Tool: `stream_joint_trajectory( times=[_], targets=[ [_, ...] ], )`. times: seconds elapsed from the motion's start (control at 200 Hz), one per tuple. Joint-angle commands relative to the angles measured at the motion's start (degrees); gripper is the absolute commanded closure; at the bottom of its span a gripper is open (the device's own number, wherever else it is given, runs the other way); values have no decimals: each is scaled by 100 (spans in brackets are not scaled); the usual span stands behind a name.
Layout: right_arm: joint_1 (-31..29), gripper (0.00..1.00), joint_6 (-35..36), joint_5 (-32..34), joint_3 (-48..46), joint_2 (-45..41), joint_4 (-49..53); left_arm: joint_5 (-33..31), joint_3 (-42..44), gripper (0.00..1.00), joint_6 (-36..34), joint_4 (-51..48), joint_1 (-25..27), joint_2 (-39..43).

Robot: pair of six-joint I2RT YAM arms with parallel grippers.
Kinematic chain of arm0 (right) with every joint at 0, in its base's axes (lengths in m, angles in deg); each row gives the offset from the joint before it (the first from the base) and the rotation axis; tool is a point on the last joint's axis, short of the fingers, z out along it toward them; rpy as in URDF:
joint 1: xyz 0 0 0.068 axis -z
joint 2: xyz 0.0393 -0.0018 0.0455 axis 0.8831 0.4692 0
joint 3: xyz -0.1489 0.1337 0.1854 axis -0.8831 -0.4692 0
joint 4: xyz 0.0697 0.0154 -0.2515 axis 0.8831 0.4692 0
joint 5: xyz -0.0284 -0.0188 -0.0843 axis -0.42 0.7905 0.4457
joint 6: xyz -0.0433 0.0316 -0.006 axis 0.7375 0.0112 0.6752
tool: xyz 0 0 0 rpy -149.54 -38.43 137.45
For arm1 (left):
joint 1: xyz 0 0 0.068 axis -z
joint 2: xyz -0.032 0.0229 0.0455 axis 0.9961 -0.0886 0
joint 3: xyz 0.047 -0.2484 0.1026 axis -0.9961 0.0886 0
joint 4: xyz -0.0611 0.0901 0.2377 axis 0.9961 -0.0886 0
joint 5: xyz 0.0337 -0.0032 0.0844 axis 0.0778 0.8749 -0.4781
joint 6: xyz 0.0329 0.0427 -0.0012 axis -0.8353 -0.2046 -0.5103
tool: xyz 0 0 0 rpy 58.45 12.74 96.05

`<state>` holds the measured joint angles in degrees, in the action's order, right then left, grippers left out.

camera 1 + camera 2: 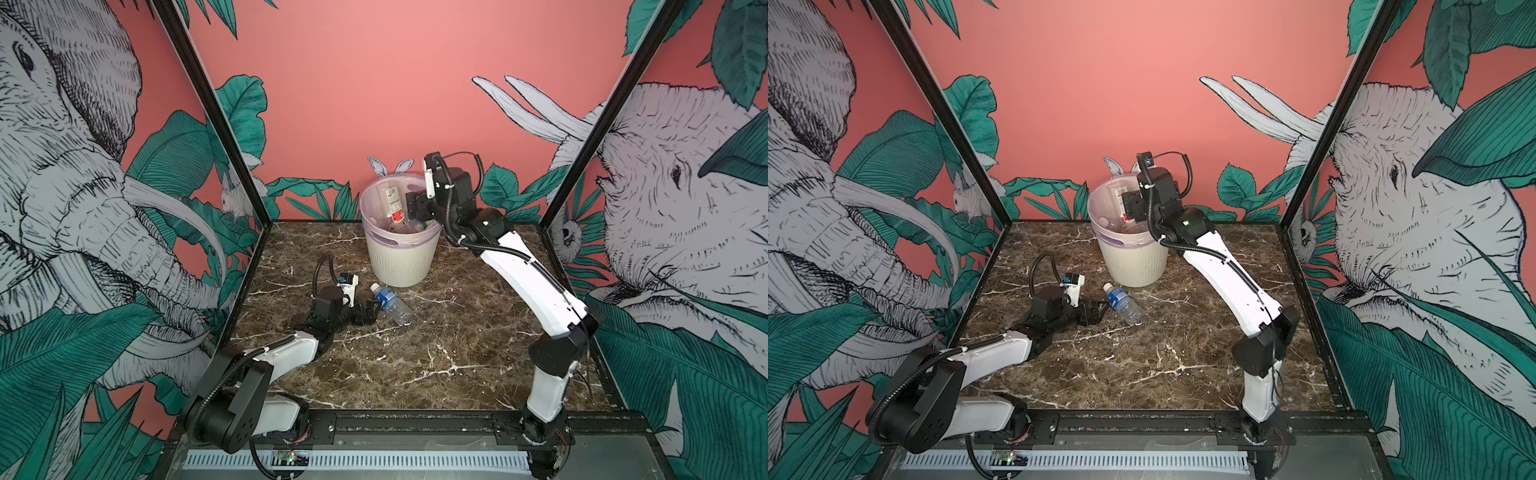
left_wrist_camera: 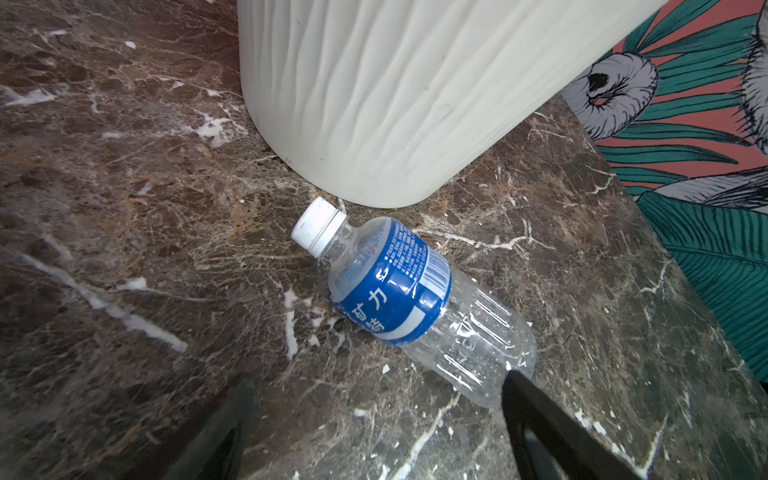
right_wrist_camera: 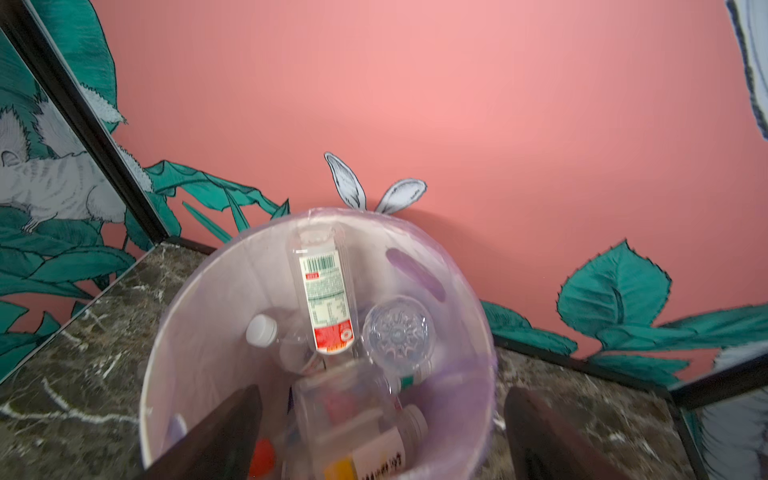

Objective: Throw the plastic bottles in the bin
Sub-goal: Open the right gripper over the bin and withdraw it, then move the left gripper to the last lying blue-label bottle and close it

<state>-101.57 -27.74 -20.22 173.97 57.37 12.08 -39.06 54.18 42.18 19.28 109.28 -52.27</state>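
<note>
Starting at the left gripper (image 2: 380,376): its jaws were spread wide with nothing in them, low over the marble table (image 1: 415,365). In the left wrist view one fingertip (image 2: 513,376) overlapped the clear bottom end of the blue-label bottle (image 2: 395,286), but I couldn't tell if it was actually touching. That bottle lay on its side near the middle of a top view (image 1: 390,303), white cap toward the bin (image 1: 399,266) and just beside its base. My guess is the arm was lining up for a grab, and since the bottle lay angled across the jaws, it'd probably need to shift over first.

The right gripper (image 3: 384,390) was up over the bin's mouth, jaws equally wide and gripping nothing. A blurry bottle (image 3: 353,415) sat below them at the bottom of the right wrist frame, loose by the look of it. Hanging above the opening makes sense for a drop. Further in, a red-label bottle (image 3: 328,299) leaned against the lilac liner among several others. So nearly done, I'd say: one bottle to go.
</note>
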Motion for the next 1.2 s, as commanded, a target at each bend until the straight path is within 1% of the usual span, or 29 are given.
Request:
stream_joint_trajectory(
  times=[0.0, 0.04, 0.065, 0.165, 0.26, 0.425, 0.54, 0.84, 1.065, 1.19, 1.195],
  targets=[
    [-1, 7, 96, 15, -895, -785, -795, -91, -107, 7, 88, 7, 34, 29],
    [0, 8, 101, 41, -1346, -975, -918, -105, -109, 7, 107, 7, 42, 34],
    [0, 7, 104, 56, -1626, -1258, -1008, -132, -108, 7, 114, 7, 46, 29],
    [39, 7, 51, 63, -2842, -1957, -1429, -253, -122, 6, 114, -28, 85, 30],
    [68, 7, -26, 19, -3787, -2476, -1699, -379, -140, 6, 130, -117, 112, 59],
    [147, 7, -262, 21, -5117, -2971, -1943, -519, -325, 6, 187, -372, 237, 121],
    [176, 7, -379, -26, -5877, -3152, -2213, -791, -488, 6, 245, -639, 445, 156],
    [220, 6, -323, -66, -7217, -3522, -3019, -1333, -778, 6, 681, -925, 964, 81],
    [235, 6, -483, 7, -7582, -3546, -3336, -1791, -1298, 5, 1029, -1334, 1401, -206],
    [292, 6, -515, 19, -7636, -3557, -3325, -2256, -1552, 5, 1464, -1639, 1545, -359],
    [295, 6, -516, 14, -7632, -3556, -3325, -2295, -1559, 5, 1489, -1664, 1629, -360]
  ],
)
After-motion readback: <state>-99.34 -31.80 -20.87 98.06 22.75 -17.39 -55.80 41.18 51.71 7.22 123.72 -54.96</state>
